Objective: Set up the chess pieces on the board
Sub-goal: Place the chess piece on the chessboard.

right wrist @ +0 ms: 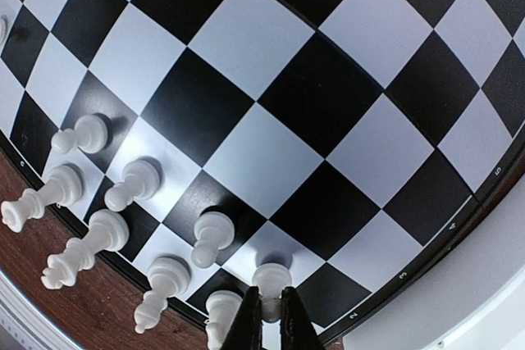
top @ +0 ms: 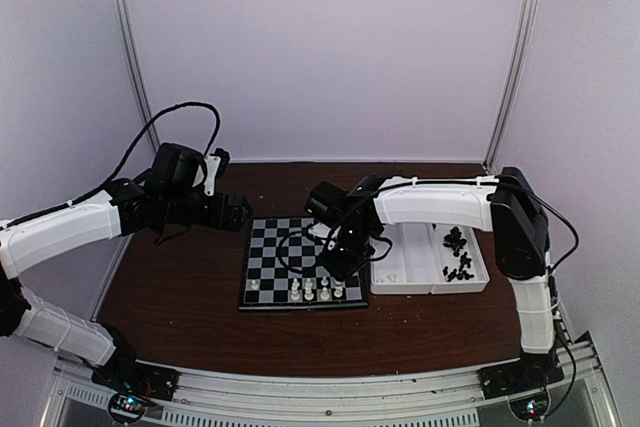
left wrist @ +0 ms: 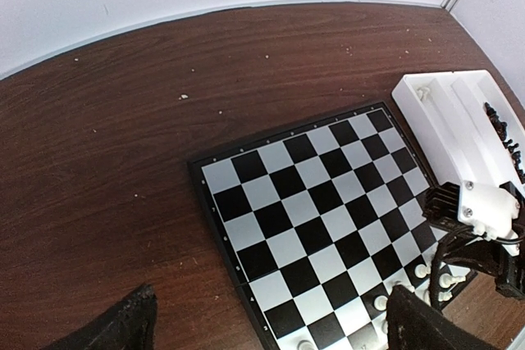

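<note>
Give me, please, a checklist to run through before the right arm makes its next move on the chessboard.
1. Right gripper shut on a white piece: ok.
2. That piece seated flat on its square: cannot tell; its base is hidden from above.
3. Neighbouring white pieces upright: ok, though one stands close beside the gripper.
4. Left gripper open, empty and away from the right arm: ok.
5. Black pieces placed on the board: not ok; they lie in the tray.
</note>
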{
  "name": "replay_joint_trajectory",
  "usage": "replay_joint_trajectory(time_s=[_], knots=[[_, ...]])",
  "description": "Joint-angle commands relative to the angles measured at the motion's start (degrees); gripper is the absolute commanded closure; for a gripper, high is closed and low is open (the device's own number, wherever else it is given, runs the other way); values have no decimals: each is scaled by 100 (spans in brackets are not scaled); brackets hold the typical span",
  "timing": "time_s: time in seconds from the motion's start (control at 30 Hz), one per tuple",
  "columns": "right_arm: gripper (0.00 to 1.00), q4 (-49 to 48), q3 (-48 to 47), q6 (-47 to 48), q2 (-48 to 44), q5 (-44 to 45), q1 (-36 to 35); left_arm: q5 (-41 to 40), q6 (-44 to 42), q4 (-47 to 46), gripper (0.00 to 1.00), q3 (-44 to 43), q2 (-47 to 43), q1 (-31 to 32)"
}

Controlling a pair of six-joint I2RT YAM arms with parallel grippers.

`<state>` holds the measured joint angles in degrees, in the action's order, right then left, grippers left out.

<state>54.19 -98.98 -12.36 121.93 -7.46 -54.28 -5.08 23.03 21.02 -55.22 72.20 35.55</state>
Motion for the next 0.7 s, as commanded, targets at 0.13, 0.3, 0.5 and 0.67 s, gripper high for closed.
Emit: replay_joint_trajectory(time_s=[0.13,0.3,0.5,0.67], knots=[[91,-98,105,-56,103,14,-47,7,-79,-212,2,-32,-111,-39],[86,-127,90,-53,81,46,-50,7,-79,-212,2,-33,-119,-39],[83,-126,58,-56,52,142,-49,7,-88,-199,2,-58,-118,-39],[80,-141,36,-65,-34,273,-47,-1,-97,-184,2,-59,-136,-39]])
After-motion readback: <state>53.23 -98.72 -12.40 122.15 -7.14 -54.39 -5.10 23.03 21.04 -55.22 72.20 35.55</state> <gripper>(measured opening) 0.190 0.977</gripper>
